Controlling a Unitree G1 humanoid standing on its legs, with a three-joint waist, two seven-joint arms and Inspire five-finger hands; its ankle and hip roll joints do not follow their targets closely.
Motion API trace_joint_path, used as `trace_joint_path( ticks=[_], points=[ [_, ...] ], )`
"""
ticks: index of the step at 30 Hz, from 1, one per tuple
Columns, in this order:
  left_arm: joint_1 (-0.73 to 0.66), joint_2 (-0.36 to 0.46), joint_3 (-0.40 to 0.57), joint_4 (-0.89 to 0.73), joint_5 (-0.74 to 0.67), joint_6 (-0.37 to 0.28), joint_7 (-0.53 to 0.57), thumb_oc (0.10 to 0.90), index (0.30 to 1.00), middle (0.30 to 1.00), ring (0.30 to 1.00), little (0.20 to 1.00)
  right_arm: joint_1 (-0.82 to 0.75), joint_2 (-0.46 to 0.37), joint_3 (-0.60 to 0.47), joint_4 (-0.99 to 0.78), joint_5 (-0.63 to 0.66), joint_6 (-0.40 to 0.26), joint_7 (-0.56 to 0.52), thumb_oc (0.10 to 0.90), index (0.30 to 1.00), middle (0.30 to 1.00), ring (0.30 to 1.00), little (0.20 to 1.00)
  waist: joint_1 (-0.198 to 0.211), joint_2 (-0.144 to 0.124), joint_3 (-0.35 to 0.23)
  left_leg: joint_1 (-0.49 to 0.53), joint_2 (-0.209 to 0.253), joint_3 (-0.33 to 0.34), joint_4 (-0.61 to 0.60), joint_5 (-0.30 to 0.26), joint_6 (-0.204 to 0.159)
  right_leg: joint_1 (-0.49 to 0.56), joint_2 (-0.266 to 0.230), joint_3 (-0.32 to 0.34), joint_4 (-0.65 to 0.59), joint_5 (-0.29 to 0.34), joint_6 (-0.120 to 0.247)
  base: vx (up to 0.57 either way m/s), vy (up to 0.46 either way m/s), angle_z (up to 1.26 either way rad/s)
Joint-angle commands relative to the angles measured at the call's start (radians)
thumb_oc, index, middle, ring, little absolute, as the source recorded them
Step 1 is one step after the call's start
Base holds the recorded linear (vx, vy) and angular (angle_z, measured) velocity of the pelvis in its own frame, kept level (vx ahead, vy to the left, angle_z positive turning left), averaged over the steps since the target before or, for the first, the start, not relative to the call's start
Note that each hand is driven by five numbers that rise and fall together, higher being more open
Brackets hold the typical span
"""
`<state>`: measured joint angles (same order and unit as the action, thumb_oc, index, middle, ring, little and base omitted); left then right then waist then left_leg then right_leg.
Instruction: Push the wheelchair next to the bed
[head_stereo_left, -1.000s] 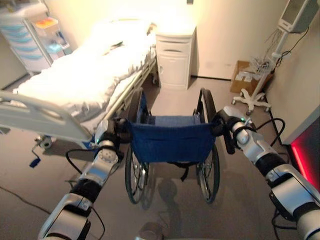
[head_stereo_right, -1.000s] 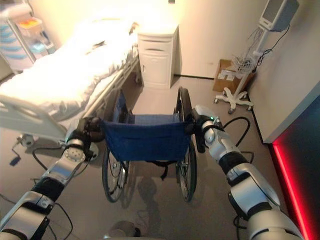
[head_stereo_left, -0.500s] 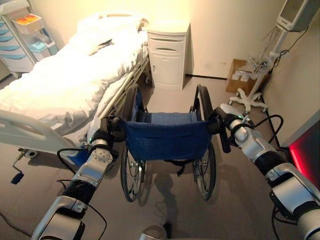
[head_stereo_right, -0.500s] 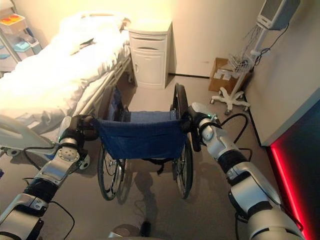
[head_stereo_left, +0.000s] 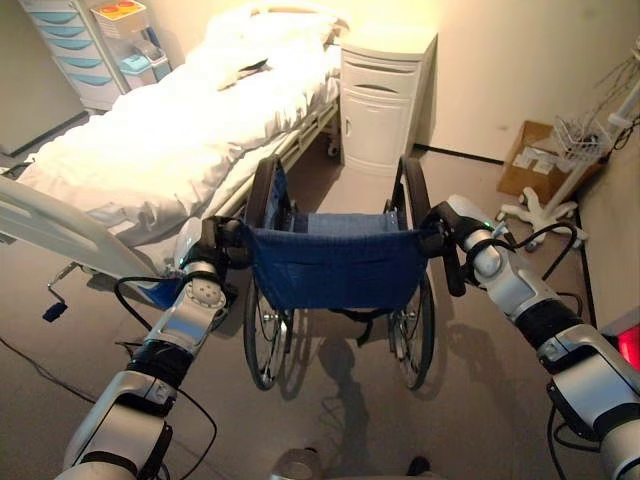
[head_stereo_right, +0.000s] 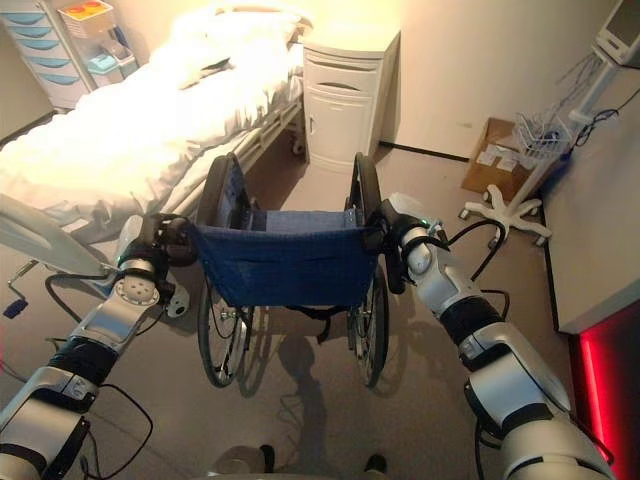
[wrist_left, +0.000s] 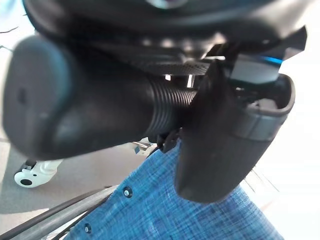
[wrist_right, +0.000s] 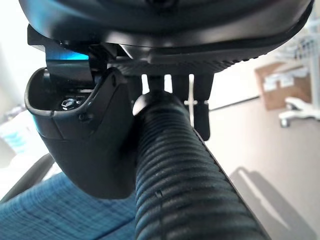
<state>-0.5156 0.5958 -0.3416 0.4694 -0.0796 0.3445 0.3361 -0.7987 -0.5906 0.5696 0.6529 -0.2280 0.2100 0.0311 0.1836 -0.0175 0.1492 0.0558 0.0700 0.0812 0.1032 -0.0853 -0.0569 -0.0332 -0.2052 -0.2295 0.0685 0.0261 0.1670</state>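
Observation:
The wheelchair (head_stereo_left: 335, 268) with a blue cloth back stands before me, facing a white bedside cabinet. The bed (head_stereo_left: 170, 140) with white bedding runs along the wheelchair's left side, its rail close to the left wheel. My left hand (head_stereo_left: 213, 240) is shut on the left push handle (wrist_left: 100, 117), thumb curled over the ribbed grip. On the other side my right hand (head_stereo_left: 447, 238) is shut on the right push handle (wrist_right: 180, 185). Both arms reach forward at the height of the chair's back.
A white bedside cabinet (head_stereo_left: 380, 100) stands ahead against the wall. At the right are a cardboard box (head_stereo_left: 535, 160) and a wheeled stand (head_stereo_left: 545, 205) with a wire basket. A drawer cart (head_stereo_left: 75, 50) stands beyond the bed. The bed's footboard (head_stereo_left: 60, 235) juts out at left.
The wheelchair has rolled forward alongside the bed, both hands still on its handles. The whole picture has shifted as I walk, so bed and cabinet sit further right.

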Motion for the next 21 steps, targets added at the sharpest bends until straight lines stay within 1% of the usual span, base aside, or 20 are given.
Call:
trace_joint_path(
  ticks=[1, 3, 5, 7, 8, 9, 10, 11, 12, 13, 14, 15, 16, 17, 18, 19, 20, 21],
  points=[
    [0.077, -0.162, -0.117, 0.133, -0.075, 0.017, -0.164, 0.4, 0.3, 0.3, 0.3, 0.3, 0.008, -0.165, -0.023, -0.011, 0.026, -0.083, 0.052, 0.4, 0.3, 0.3, 0.3, 0.3, -0.127, -0.025, -0.005, 0.016, 0.035, -0.038, 0.008, -0.011, -0.022, 0.017, 0.01, -0.011, 0.028, -0.018, 0.01, 0.11, -0.134, -0.01],
    [0.096, -0.159, -0.108, 0.12, -0.076, 0.027, -0.165, 0.4, 0.3, 0.3, 0.3, 0.3, 0.019, -0.169, -0.019, -0.039, 0.04, -0.085, 0.052, 0.4, 0.3, 0.3, 0.3, 0.3, -0.133, -0.023, -0.02, 0.031, 0.043, -0.033, -0.016, -0.002, -0.026, 0.03, 0.028, -0.016, 0.03, -0.038, -0.005, 0.1, -0.198, -0.05],
    [0.102, -0.156, -0.105, 0.113, -0.078, 0.032, -0.167, 0.4, 0.3, 0.3, 0.3, 0.3, 0.029, -0.17, -0.022, -0.049, 0.049, -0.086, 0.048, 0.4, 0.3, 0.3, 0.3, 0.3, -0.133, -0.023, -0.023, 0.029, 0.051, -0.03, -0.012, 0.008, -0.029, 0.037, 0.038, -0.022, 0.032, -0.049, -0.014, 0.05, -0.193, -0.01],
    [0.107, -0.16, -0.102, 0.113, -0.084, 0.037, -0.163, 0.4, 0.3, 0.3, 0.3, 0.3, 0.039, -0.163, -0.023, -0.055, 0.054, -0.079, 0.052, 0.4, 0.3, 0.3, 0.3, 0.3, -0.135, -0.024, -0.025, 0.024, 0.063, -0.031, 0.004, 0.034, -0.035, 0.046, 0.058, -0.028, 0.032, -0.065, -0.031, 0.03, -0.214, 0.01],
    [0.112, -0.165, -0.098, 0.116, -0.087, 0.036, -0.159, 0.4, 0.3, 0.3, 0.3, 0.3, 0.044, -0.16, -0.023, -0.055, 0.06, -0.078, 0.056, 0.4, 0.3, 0.3, 0.3, 0.3, -0.137, -0.025, -0.026, 0.022, 0.07, -0.032, 0.018, 0.056, -0.04, 0.051, 0.07, -0.031, 0.028, -0.07, -0.041, 0.03, -0.253, 0.03],
    [0.119, -0.175, -0.093, 0.125, -0.093, 0.032, -0.153, 0.4, 0.3, 0.3, 0.3, 0.3, 0.048, -0.157, -0.024, -0.05, 0.076, -0.086, 0.06, 0.4, 0.3, 0.3, 0.3, 0.3, -0.141, -0.028, -0.026, 0.015, 0.079, -0.031, 0.061, 0.093, -0.049, 0.059, 0.085, -0.036, 0.018, -0.073, -0.057, 0.02, -0.231, 0.03],
    [0.119, -0.178, -0.092, 0.128, -0.092, 0.03, -0.153, 0.4, 0.3, 0.3, 0.3, 0.3, 0.049, -0.156, -0.025, -0.048, 0.077, -0.087, 0.06, 0.4, 0.3, 0.3, 0.3, 0.3, -0.142, -0.03, -0.026, 0.012, 0.08, -0.03, 0.078, 0.098, -0.05, 0.06, 0.087, -0.038, 0.016, -0.073, -0.06, 0.01, -0.233, 0.03],
    [0.12, -0.186, -0.089, 0.136, -0.092, 0.021, -0.149, 0.4, 0.3, 0.3, 0.3, 0.3, 0.049, -0.155, -0.026, -0.042, 0.075, -0.095, 0.063, 0.4, 0.3, 0.3, 0.3, 0.3, -0.144, -0.038, -0.025, -0.001, 0.081, -0.021, 0.136, 0.114, -0.05, 0.062, 0.09, -0.044, 0.009, -0.07, -0.07, 0.01, -0.154, 0.04],
    [0.12, -0.19, -0.087, 0.141, -0.096, 0.016, -0.145, 0.4, 0.3, 0.3, 0.3, 0.3, 0.047, -0.155, -0.025, -0.038, 0.07, -0.099, 0.065, 0.4, 0.3, 0.3, 0.3, 0.3, -0.145, -0.042, -0.024, -0.011, 0.081, -0.016, 0.165, 0.118, -0.049, 0.063, 0.091, -0.046, 0.006, -0.069, -0.076, 0.04, -0.255, 0.05],
    [0.12, -0.197, -0.087, 0.146, -0.104, 0.01, -0.141, 0.4, 0.3, 0.3, 0.3, 0.3, 0.05, -0.158, -0.022, -0.029, 0.078, -0.105, 0.058, 0.4, 0.3, 0.3, 0.3, 0.3, -0.147, -0.05, -0.02, -0.032, 0.07, 0.002, 0.238, 0.108, -0.041, 0.065, 0.094, -0.054, 0.004, -0.071, -0.088, 0.08, -0.311, 0.06],
    [0.118, -0.2, -0.091, 0.15, -0.099, 0.002, -0.148, 0.4, 0.3, 0.3, 0.3, 0.3, 0.061, -0.162, -0.027, -0.018, 0.087, -0.104, 0.046, 0.4, 0.3, 0.3, 0.3, 0.3, -0.145, -0.055, -0.01, -0.083, 0.057, 0.017, 0.325, 0.114, -0.036, 0.081, 0.102, -0.058, 0.003, -0.077, -0.101, 0.1, -0.319, 0.12],
    [0.117, -0.2, -0.092, 0.15, -0.091, 0.001, -0.155, 0.4, 0.3, 0.3, 0.3, 0.3, 0.063, -0.161, -0.029, -0.014, 0.097, -0.095, 0.04, 0.4, 0.3, 0.3, 0.3, 0.3, -0.139, -0.058, -0.002, -0.114, 0.038, 0.019, 0.344, 0.107, -0.031, 0.093, 0.105, -0.055, 0.0, -0.077, -0.102, 0.12, -0.244, 0.16],
    [0.117, -0.201, -0.092, 0.152, -0.079, -0.002, -0.165, 0.4, 0.3, 0.3, 0.3, 0.3, 0.063, -0.156, -0.032, -0.001, 0.107, -0.089, 0.037, 0.4, 0.3, 0.3, 0.3, 0.3, -0.129, -0.052, 0.01, -0.128, 0.004, 0.005, 0.337, 0.075, -0.02, 0.106, 0.113, -0.048, 0.0, -0.078, -0.096, 0.17, -0.149, 0.18],
    [0.12, -0.199, -0.094, 0.153, -0.071, -0.009, -0.174, 0.4, 0.3, 0.3, 0.3, 0.3, 0.054, -0.138, -0.034, 0.029, 0.107, -0.089, 0.038, 0.4, 0.3, 0.3, 0.3, 0.3, -0.116, -0.043, 0.018, -0.135, -0.045, -0.007, 0.292, 0.054, -0.009, 0.115, 0.127, -0.029, 0.002, -0.08, -0.087, 0.19, -0.115, 0.44],
    [0.121, -0.198, -0.096, 0.151, -0.07, -0.01, -0.177, 0.4, 0.3, 0.3, 0.3, 0.3, 0.044, -0.12, -0.029, 0.041, 0.101, -0.076, 0.038, 0.4, 0.3, 0.3, 0.3, 0.3, -0.108, -0.035, 0.017, -0.151, -0.072, -0.002, 0.246, 0.07, -0.009, 0.122, 0.142, -0.023, -0.003, -0.081, -0.083, 0.23, -0.104, 0.43],
    [0.121, -0.2, -0.099, 0.145, -0.07, -0.01, -0.177, 0.4, 0.3, 0.3, 0.3, 0.3, 0.032, -0.1, -0.023, 0.049, 0.1, -0.052, 0.039, 0.4, 0.3, 0.3, 0.3, 0.3, -0.093, -0.023, 0.022, -0.181, -0.099, 0.008, 0.198, 0.098, -0.015, 0.146, 0.163, -0.015, -0.013, -0.086, -0.08, 0.17, -0.069, 0.32],
    [0.121, -0.2, -0.1, 0.144, -0.07, -0.011, -0.177, 0.4, 0.3, 0.3, 0.3, 0.3, 0.03, -0.096, -0.021, 0.051, 0.1, -0.046, 0.04, 0.4, 0.3, 0.3, 0.3, 0.3, -0.089, -0.02, 0.024, -0.186, -0.104, 0.011, 0.188, 0.104, -0.016, 0.153, 0.167, -0.012, -0.016, -0.088, -0.079, 0.28, -0.087, -0.21],
    [0.12, -0.198, -0.106, 0.127, -0.075, -0.006, -0.172, 0.4, 0.3, 0.3, 0.3, 0.3, 0.022, -0.071, -0.017, 0.061, 0.1, -0.028, 0.047, 0.4, 0.3, 0.3, 0.3, 0.3, -0.057, 0.002, 0.024, -0.27, -0.142, 0.021, 0.091, 0.183, -0.03, 0.202, 0.207, 0.009, -0.033, -0.098, -0.075, 0.29, -0.078, -0.91]
  ],
)
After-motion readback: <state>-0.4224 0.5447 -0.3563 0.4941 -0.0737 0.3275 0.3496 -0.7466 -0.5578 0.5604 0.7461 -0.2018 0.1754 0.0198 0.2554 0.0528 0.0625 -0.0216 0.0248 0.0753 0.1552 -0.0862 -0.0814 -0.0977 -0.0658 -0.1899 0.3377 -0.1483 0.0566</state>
